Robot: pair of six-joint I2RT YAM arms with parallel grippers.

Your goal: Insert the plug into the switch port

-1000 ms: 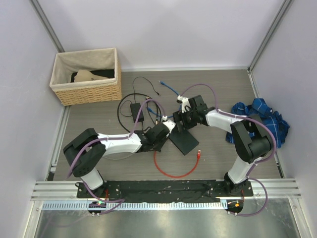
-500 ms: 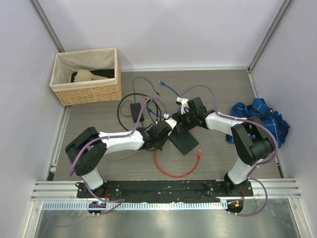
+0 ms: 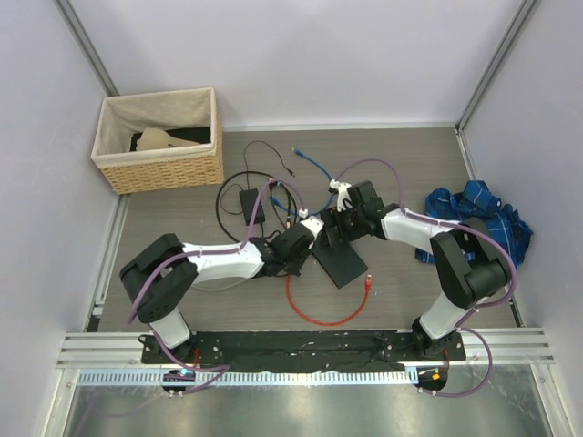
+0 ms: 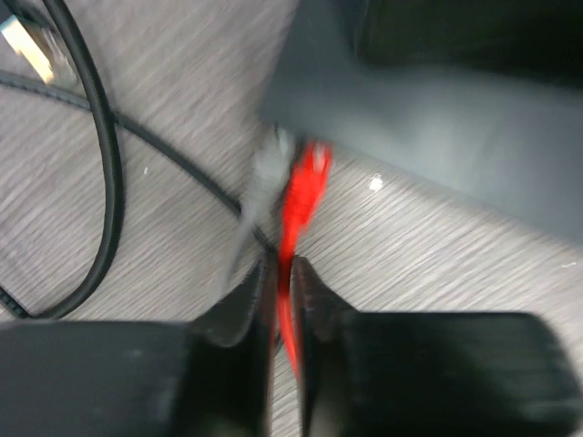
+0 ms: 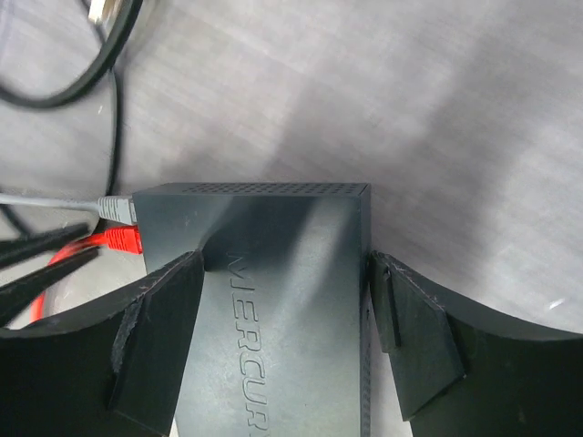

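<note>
The switch (image 3: 344,264) is a flat dark box on the table; the right wrist view shows its lettered top (image 5: 291,346). My right gripper (image 3: 335,229) (image 5: 284,259) grips it across its width, one finger on each side. My left gripper (image 3: 308,242) (image 4: 281,264) is shut on the red cable just behind the red plug (image 4: 308,177). The plug's tip touches the switch's side wall (image 4: 437,127), next to a grey plug (image 4: 266,168). From the right wrist, the red plug (image 5: 118,238) sits just below the grey plug (image 5: 117,209). How deep it sits does not show.
The red cable (image 3: 314,319) loops in front of the switch and ends in a loose plug (image 3: 367,283). A black power brick (image 3: 251,205) with cords lies left, a blue cable (image 3: 305,162) behind. A wicker basket (image 3: 159,141) stands far left, a blue cloth (image 3: 483,218) right.
My right gripper and the switch have shifted a little to the right. My left gripper has stayed at the switch's left edge with the red cable in it.
</note>
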